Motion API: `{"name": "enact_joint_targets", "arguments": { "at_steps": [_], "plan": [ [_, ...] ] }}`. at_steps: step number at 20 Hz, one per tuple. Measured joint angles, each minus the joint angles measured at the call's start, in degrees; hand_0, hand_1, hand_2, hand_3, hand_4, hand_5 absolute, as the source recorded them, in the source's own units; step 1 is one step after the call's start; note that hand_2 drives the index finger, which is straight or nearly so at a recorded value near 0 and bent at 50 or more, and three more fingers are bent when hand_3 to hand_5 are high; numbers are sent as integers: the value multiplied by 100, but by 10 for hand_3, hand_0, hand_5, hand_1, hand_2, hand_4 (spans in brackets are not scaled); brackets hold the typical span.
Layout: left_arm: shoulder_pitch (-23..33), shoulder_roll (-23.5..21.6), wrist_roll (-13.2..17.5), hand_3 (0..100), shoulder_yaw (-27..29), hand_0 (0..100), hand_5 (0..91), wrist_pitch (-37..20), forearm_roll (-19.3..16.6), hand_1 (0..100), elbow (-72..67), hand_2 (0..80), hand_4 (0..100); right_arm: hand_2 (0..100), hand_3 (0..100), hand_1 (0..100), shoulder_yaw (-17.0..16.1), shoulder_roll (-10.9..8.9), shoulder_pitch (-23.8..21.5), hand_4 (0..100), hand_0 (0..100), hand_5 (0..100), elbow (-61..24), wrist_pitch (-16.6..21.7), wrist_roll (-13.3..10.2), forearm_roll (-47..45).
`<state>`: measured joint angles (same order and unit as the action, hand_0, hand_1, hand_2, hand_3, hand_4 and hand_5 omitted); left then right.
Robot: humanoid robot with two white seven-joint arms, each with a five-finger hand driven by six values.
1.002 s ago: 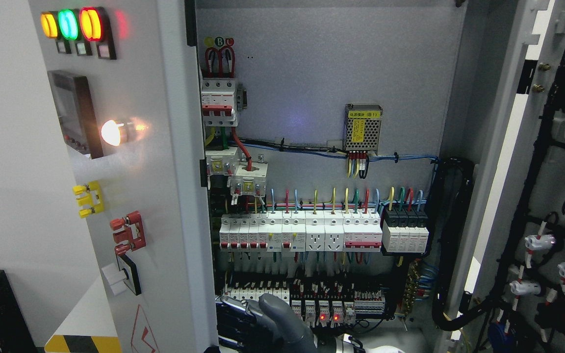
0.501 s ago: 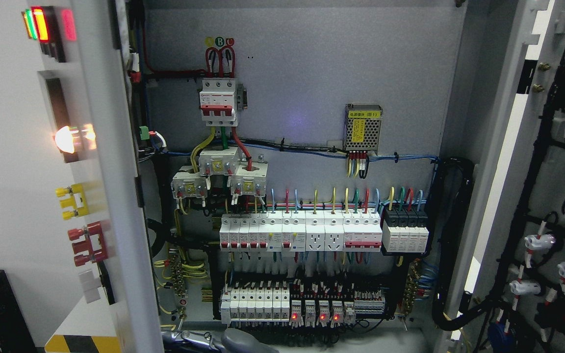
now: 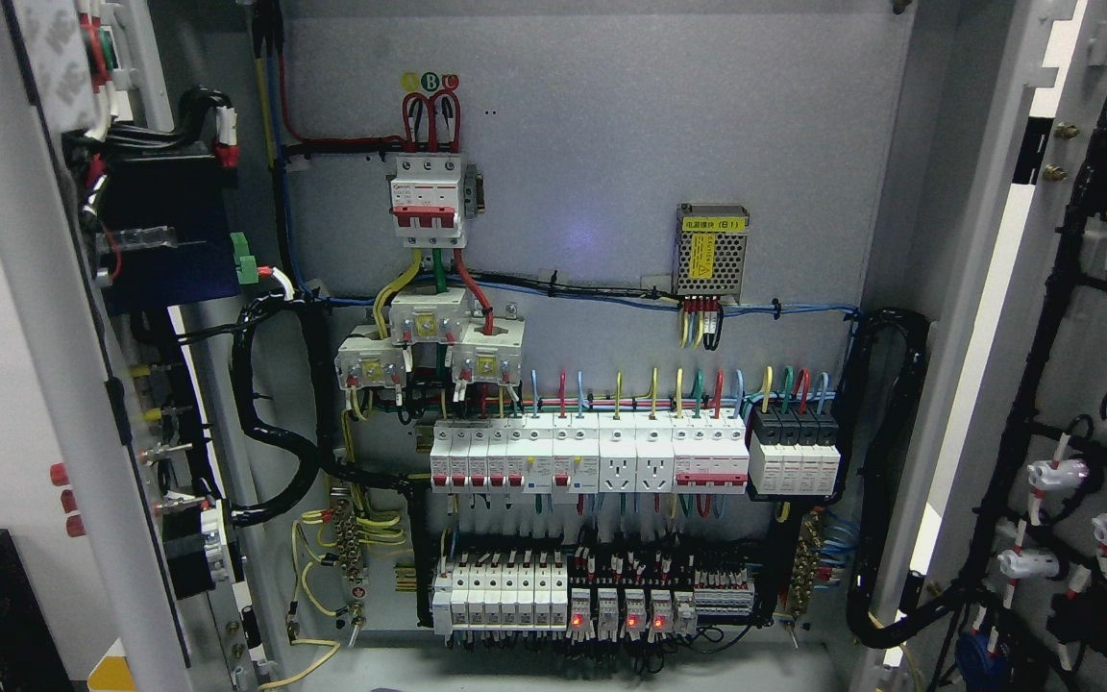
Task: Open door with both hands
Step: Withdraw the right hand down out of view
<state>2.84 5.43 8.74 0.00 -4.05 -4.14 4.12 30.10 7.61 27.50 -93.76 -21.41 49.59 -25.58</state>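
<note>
left door [image 3: 54, 384] now swung wide, inner wiring showing | right door [image 3: 1072, 384] open too | both hands gone from view (fingers: cannot tell) | task looks done

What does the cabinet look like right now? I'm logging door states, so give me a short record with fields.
left door: swung wide open, inner side with wiring showing
right door: open, inner side with black cable harness showing
cabinet interior: fully exposed, breaker rows on grey back panel
indicator lights: small red ones lit, bottom row
robot hands: none in view
</note>
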Motion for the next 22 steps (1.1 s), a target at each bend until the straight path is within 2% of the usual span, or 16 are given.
{"name": "enact_joint_targets", "arguments": {
  "at_steps": [4,6,15,22],
  "plan": [
    [-11,3,3,0,0,0,0,0,0,0,-3,0,0,0,0,0,192,31,110,0,0,0,107,0,-325,0],
    [-26,7,10,0,0,0,0,0,-1,0,-3,0,0,0,0,0,289,43,149,0,0,0,146,0,-414,3],
    [-151,14,12,0,0,0,0,1,-1,0,-9,0,0,0,0,0,672,80,360,0,0,0,266,0,-497,10],
    [-250,3,35,0,0,0,0,2,-15,0,-16,0,0,0,0,0,806,90,467,0,0,0,307,0,-514,5]
  ]
}}
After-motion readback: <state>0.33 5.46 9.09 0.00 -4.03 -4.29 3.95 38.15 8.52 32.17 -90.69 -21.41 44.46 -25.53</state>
